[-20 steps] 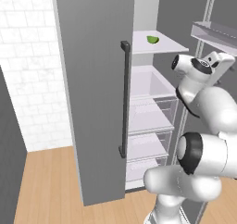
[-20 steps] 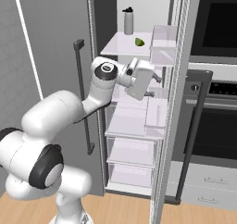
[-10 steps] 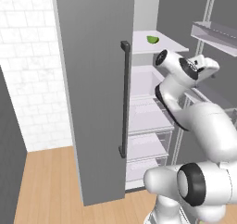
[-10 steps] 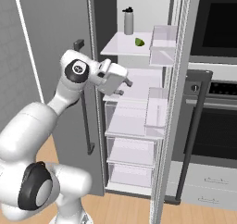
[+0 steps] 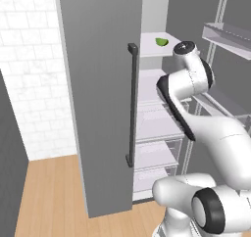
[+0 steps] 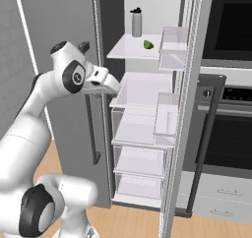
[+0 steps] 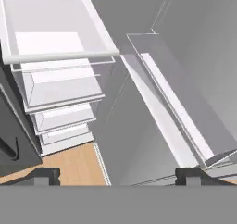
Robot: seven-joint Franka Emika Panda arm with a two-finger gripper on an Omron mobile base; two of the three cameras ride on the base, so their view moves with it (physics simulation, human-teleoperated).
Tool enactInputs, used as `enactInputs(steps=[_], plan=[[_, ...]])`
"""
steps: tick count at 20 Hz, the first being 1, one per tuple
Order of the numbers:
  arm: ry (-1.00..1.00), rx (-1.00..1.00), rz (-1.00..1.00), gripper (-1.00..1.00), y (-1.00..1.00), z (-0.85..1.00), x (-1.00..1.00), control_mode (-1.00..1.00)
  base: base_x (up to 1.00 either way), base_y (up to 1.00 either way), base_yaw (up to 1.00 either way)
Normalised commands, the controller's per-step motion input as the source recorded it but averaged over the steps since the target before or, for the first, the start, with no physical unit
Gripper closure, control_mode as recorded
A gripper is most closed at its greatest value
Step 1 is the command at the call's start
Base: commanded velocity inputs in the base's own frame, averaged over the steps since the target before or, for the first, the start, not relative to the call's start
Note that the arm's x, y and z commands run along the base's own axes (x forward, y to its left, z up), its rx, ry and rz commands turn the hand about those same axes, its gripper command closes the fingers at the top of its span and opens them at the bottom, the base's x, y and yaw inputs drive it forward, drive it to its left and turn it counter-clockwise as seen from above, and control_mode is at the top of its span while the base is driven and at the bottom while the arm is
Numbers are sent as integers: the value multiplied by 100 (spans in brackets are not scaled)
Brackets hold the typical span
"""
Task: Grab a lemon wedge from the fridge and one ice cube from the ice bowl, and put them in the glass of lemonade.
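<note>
Jaws wide, empty; lemon wedge [image 6: 148, 44] orientation unclear

Grey bottle [image 6: 137, 22], black oven [image 6: 231, 104]

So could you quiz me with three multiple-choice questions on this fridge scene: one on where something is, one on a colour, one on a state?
1. Where does the lemon wedge lie?
A. on the top shelf, beside the bottle
B. in the bottom drawer
C. on the floor

2. What colour is the bar handle of the fridge?
A. red
B. dark
C. white

3. How do the fingers stand?
A. shut on the wedge
B. open, holding nothing
C. shut on the handle

Answers: 1 A, the green wedge sits right of the bottle on the top shelf. 2 B, the bar is dark against the grey door. 3 B, the hand view shows the tips wide apart with nothing between.
</note>
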Motion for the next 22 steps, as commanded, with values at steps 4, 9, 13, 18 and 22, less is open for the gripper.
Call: enactInputs(steps=[4,9,13,18,22], plan=[[-10,46,44,-100,59,-57,-4,-100,0,0,0],[-15,23,27,-100,2,10,-61,-100,0,0,0],[-14,5,10,-100,14,56,-68,-100,0,0,0],[0,-5,0,-100,16,24,-55,-100,0,0,0],[-7,1,0,-100,16,1,-1,-100,0,0,0]])
